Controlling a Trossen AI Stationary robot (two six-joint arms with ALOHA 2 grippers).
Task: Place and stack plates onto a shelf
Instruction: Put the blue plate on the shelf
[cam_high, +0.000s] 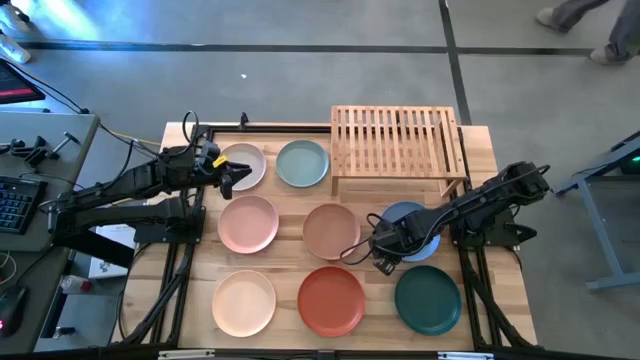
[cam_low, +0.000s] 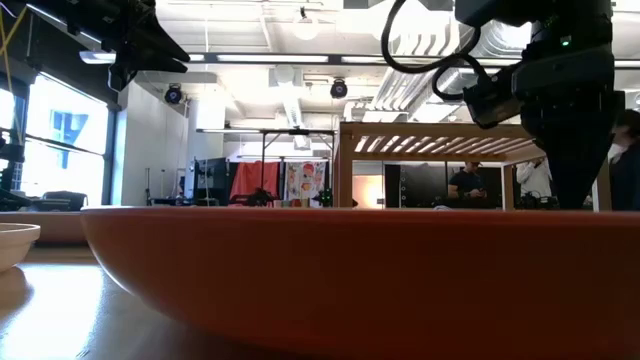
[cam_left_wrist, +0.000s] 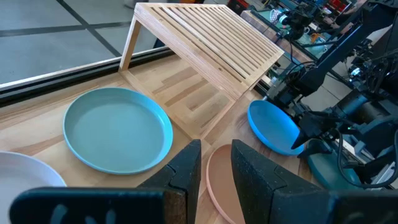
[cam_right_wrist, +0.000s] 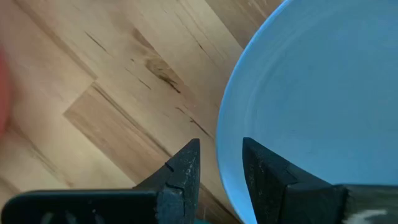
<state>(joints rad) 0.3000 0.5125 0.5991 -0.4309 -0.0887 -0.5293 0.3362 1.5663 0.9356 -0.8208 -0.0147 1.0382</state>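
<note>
Eight plates lie on the wooden table: off-white (cam_high: 246, 160), pale sage (cam_high: 302, 163), pink (cam_high: 248, 223), tan-pink (cam_high: 332, 230), blue (cam_high: 410, 215), peach (cam_high: 243, 302), orange-red (cam_high: 331, 300) and dark green (cam_high: 427, 298). The slatted light-wood shelf (cam_high: 398, 140) stands at the far right and carries nothing. My right gripper (cam_high: 383, 258) is partly open around the blue plate's rim. My left gripper (cam_high: 228, 180) hovers over the off-white plate's near-left part. Its fingers (cam_left_wrist: 216, 149) are slightly apart and hold nothing. My right gripper straddles the blue plate's rim (cam_right_wrist: 227, 155) at the plate's near-left edge, one finger (cam_right_wrist: 186, 163) outside the rim and one finger (cam_right_wrist: 261, 165) inside the bowl. The fingers point almost straight down. In the left wrist view the plate (cam_left_wrist: 273, 124) looks tilted.
The shelf stands just beyond the blue plate, its open front toward the plates. The tan-pink plate lies close to the left of my right gripper, the orange-red and dark green plates near it. The orange-red plate (cam_low: 350, 270) fills the low view's foreground. People stand in the room behind.
</note>
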